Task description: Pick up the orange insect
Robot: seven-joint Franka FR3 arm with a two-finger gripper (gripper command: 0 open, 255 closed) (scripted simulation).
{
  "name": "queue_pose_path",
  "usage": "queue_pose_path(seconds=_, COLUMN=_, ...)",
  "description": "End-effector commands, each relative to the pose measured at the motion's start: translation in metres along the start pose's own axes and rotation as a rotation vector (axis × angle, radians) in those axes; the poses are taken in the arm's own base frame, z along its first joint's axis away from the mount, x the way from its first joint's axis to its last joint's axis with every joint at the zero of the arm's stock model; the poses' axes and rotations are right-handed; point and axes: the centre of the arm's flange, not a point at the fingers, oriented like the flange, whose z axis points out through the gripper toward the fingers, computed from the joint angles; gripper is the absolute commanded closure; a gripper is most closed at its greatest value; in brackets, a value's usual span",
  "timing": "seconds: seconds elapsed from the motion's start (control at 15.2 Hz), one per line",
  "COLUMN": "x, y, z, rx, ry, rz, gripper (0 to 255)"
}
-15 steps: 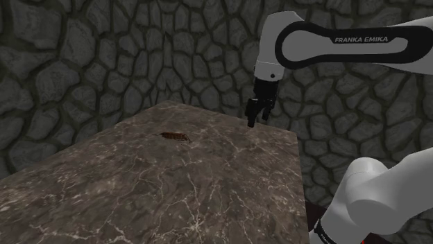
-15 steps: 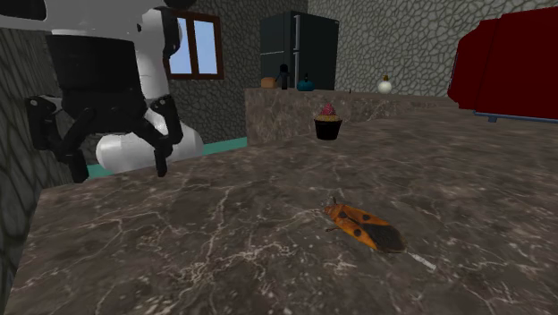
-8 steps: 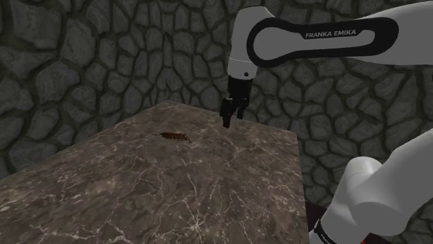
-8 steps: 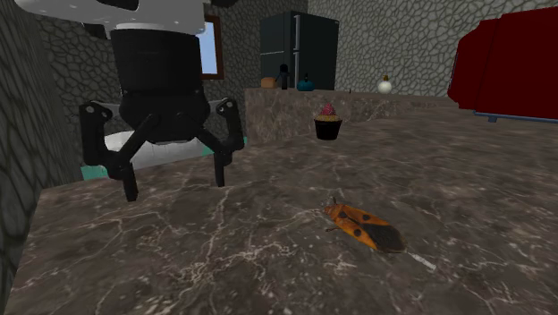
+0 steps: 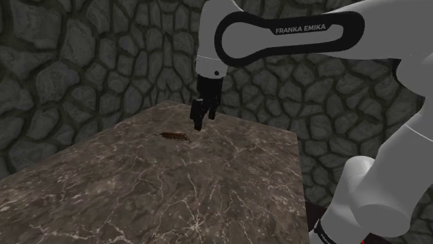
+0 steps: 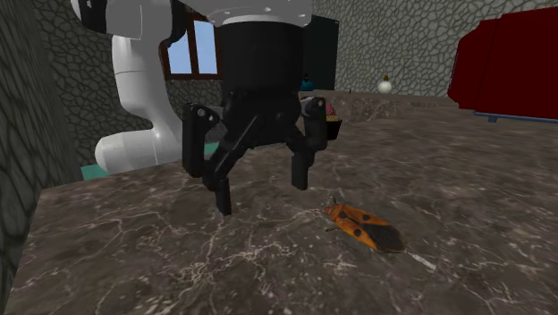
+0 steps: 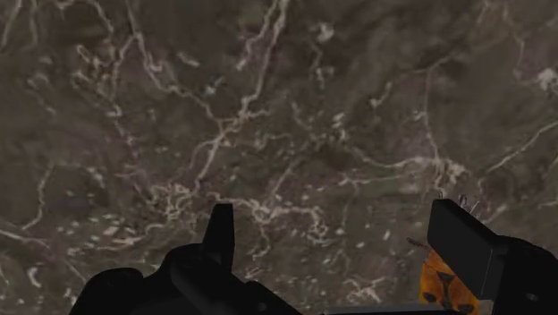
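- The all-black gripper (image 6: 262,192) was released: its two fingers (image 7: 219,231) stood wide apart with only bare stone between them, and they touched nothing.
- Directly beneath the gripper (image 7: 340,242) lay a dark brown marble countertop (image 7: 179,107) veined in white. The fingertips hung just above it, pointing downward.
- The countertop (image 5: 173,194) spread away from the gripper (image 5: 198,125) on all sides. One of its edges lay close behind the gripper, before a wall of dark irregular stones (image 5: 83,55).
- Farther behind the gripper, in the second exterior view, were a second marble counter (image 6: 402,103), a cupcake (image 6: 333,116) partly hidden by one finger, a small pale bottle (image 6: 385,85), a dark refrigerator (image 6: 325,49), a blue-lit window (image 6: 204,45) and a large dark red shape (image 6: 510,63).
- The orange insect (image 6: 362,226), marked with black, lay flat on the marble just beside the gripper, outside the span of the fingers and lower than their tips.
- In the wrist view the insect (image 7: 444,282) showed close against the inner edge of one finger, which partly covered it.
- In the shoulder view the insect (image 5: 175,136) lay near the fingertips, apart from them.
- The white arm (image 5: 277,35), lettered FRANKA EMIKA, reached roughly level above the countertop, its last link turned straight down to the gripper. Its lower links (image 5: 375,201) rose from beside the countertop.
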Motion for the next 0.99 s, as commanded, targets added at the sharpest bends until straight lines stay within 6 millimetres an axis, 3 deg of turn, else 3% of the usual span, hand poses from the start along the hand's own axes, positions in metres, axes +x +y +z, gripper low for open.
queue_pose_path(seconds=0.0, x=0.018, y=-0.018, z=-0.003, rx=0.003, ry=0.008, rz=-0.046, gripper=0)
queue_pose_path(seconds=0.33, x=0.053, y=-0.071, z=-0.006, rx=0.007, ry=0.027, rz=-0.159, gripper=0)
queue_pose_path(seconds=0.92, x=0.054, y=-0.075, z=0.034, rx=0.008, ry=0.028, rz=-0.167, gripper=0)
